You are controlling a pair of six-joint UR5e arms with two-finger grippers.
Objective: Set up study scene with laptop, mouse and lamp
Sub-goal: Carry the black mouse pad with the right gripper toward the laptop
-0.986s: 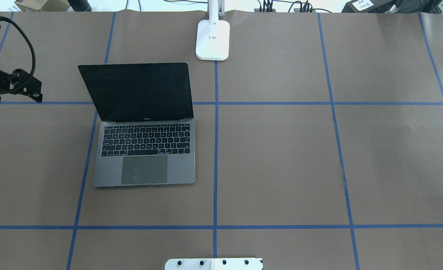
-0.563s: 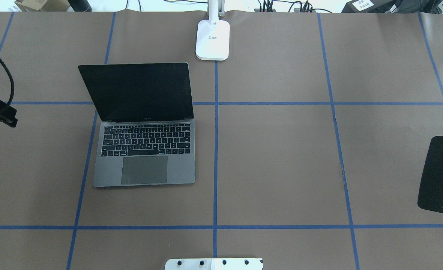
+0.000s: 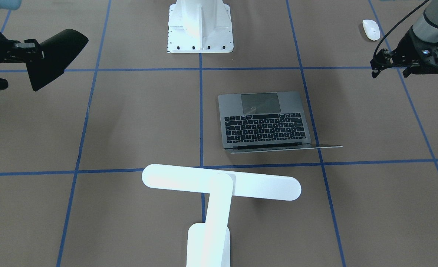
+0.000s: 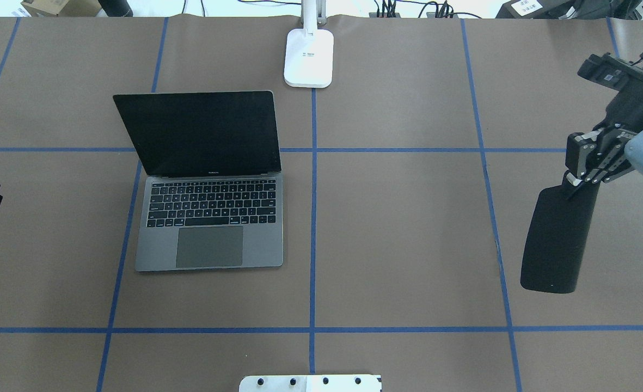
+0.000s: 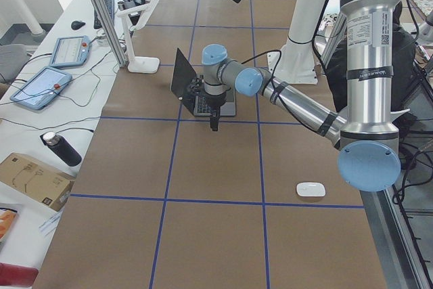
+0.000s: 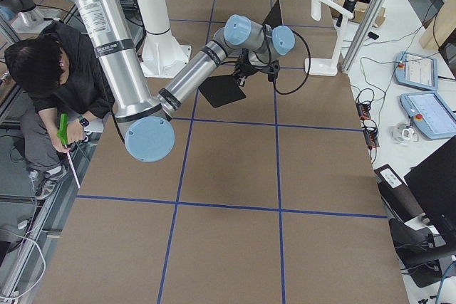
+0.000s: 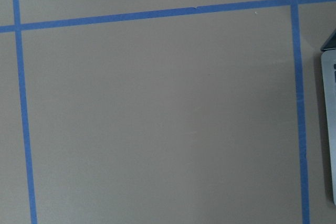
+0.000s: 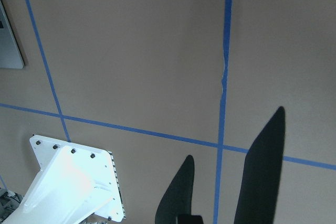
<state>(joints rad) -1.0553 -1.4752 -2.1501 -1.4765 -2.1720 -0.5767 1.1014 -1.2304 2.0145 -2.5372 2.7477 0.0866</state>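
The laptop [image 4: 209, 218] stands open left of the table's centre, its dark screen toward the far side. Behind it, the white lamp [image 3: 220, 182] has its base [image 4: 308, 57] at the far edge and its bar head over the table. The white mouse [image 3: 371, 29] lies near the robot's side at the far left, out of the overhead view. My left gripper [image 3: 411, 65] hovers between mouse and laptop; it is open. My right gripper [image 4: 574, 182] is shut on the edge of a black mouse pad [image 4: 558, 245], which hangs tilted above the table's right part.
The white bolted pedestal [image 3: 200, 26] stands at the near middle edge. Blue tape lines [image 4: 313, 218] grid the brown table cover. A person [image 6: 50, 83] crouches beside the table behind the robot. Tablets [image 6: 427, 105] and cables lie along the far side.
My right arm has swung in from the right edge, carrying the black pad further over the table. My left gripper has drawn back toward the left edge and the near side.
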